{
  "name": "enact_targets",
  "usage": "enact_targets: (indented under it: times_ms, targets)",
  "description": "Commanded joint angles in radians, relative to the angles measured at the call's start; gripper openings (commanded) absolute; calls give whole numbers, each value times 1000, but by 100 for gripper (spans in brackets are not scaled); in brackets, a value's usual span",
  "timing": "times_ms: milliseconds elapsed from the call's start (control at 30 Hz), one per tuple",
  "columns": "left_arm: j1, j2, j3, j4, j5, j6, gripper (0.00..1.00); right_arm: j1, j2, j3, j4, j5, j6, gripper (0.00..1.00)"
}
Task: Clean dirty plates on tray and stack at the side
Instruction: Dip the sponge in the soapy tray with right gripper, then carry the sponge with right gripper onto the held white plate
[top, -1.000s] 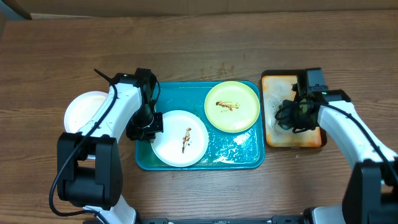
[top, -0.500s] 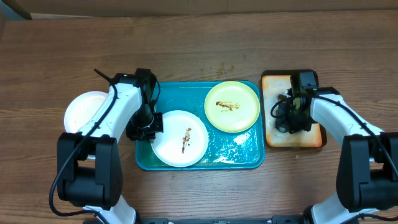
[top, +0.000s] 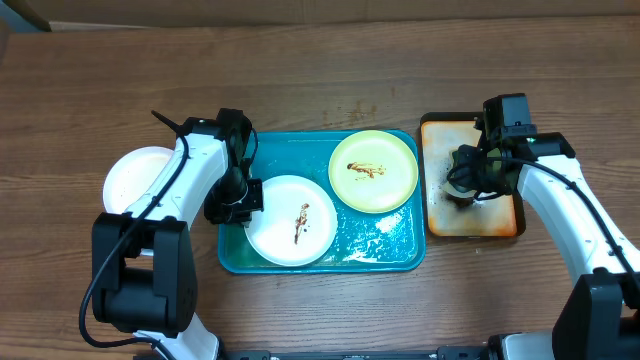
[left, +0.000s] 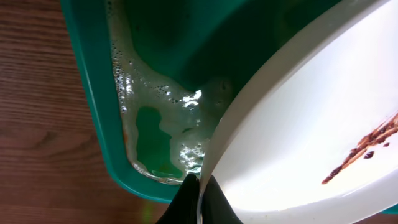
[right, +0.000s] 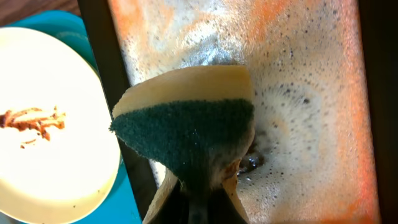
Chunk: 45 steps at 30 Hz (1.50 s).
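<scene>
Left fingers (left: 185, 205) are closed on the rim of a sauce-smeared white plate (top: 290, 220) — the plate is located at the front left of the teal tray (top: 300, 145), beside a patch of soapy water. A yellow-green plate (top: 373, 170), also smeared, is noted at the tray's back right. A second white plate (top: 135, 175) is seen on the table (top: 320, 70), left of the tray. Right fingers (top: 468, 185) are clamped on a green-faced sponge (right: 186, 118) — held over the foamy orange tray (top: 445, 215).

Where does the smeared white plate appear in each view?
Overhead: white plate at the left end of the tray.
Left wrist: fills the right side, left gripper pinching its rim.
Right wrist: not in it; only the yellow-green plate.
Shared landmark: the teal tray.
</scene>
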Motion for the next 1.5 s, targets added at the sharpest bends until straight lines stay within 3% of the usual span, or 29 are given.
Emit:
enact_targets:
  times_ms: [0,367,667,1067,1467]
  targets:
    - [-4,-16,-8,2,12,-13,4,-2,-10,14,0,-7,4,4]
    - [-4,-16,-8,-1,12,-12,4,-2,-10,14,-9,14,5,4]
    - [-4,-16,-8,6,12,-13,4,23,-10,14,-19,493,58,4]
    - [-4,-16,-8,11,12,-12,4,199,-10,14,-109,843,251,4]
    - [-4,-16,-8,12,12,-10,4,256,-10,14,-126,872,278,4]
